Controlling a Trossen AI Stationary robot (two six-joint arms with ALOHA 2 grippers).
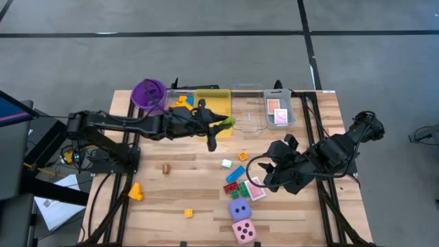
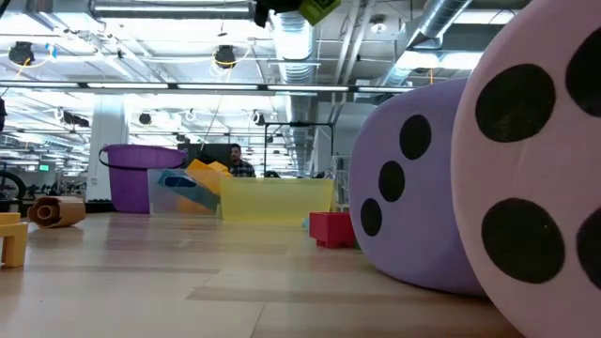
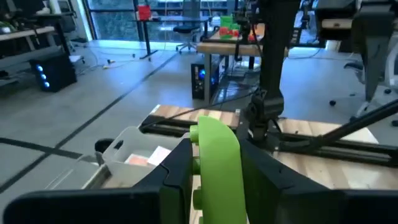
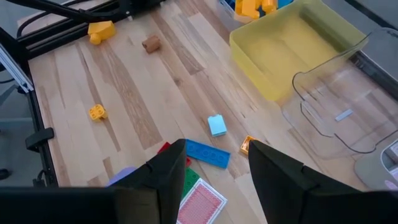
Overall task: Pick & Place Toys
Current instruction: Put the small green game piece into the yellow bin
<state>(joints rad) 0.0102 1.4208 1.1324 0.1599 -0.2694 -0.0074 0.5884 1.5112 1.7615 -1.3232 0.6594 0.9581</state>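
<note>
**Green brick held over yellow tray**

A lime-green plastic brick (image 3: 214, 165) is being clamped by the left gripper (image 1: 218, 126) above the yellow rectangular tray (image 1: 221, 103); the right gripper (image 4: 211, 165), fingers apart and empty, is being held over a pink-backed card (image 4: 200, 203).

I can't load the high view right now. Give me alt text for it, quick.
Seen from above, the left gripper holds a green brick at the yellow tray on the wooden table. The right gripper hovers over scattered bricks and a pink-backed card, beside the purple die and pink die.
</note>
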